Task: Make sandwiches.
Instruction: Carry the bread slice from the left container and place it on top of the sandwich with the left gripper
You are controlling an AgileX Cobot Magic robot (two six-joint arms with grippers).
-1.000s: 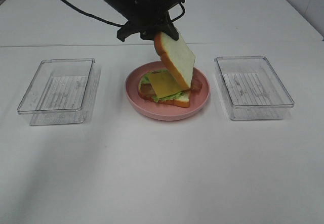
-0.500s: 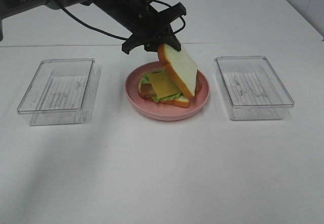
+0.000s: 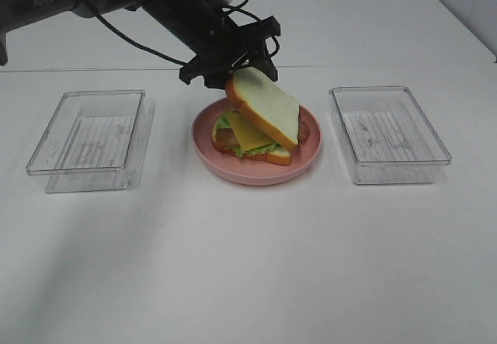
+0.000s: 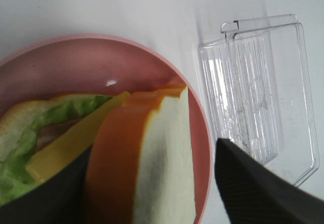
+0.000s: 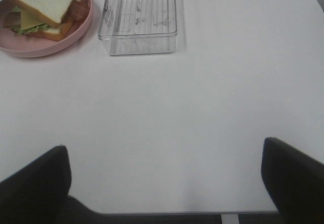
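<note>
The sandwich stack [image 3: 247, 138] lies on a round pink plate [image 3: 256, 175]: a bottom bread slice with green lettuce, reddish bacon and a yellow cheese square [image 3: 247, 129]. A top bread slice [image 3: 265, 105] leans over it, its right end down on the stack and its left end raised. My left gripper [image 3: 241, 71] hovers at that raised end. In the left wrist view the left gripper [image 4: 152, 150] stands open around the slice [image 4: 162, 163], with a gap to one finger [image 4: 253, 183]. My right gripper [image 5: 164, 153] is open over bare table, nothing between its fingers.
A clear plastic tray [image 3: 89, 130] stands left of the plate and another [image 3: 388, 134] to its right, both holding nothing. The right tray [image 5: 139, 14] and the plate [image 5: 30, 49] lie far ahead of the right gripper. White table all around.
The top bread slice has tipped from steep to a gentler lean over the cheese. The left gripper has sunk slightly and its jaws have opened off the slice. The right arm has not moved.
</note>
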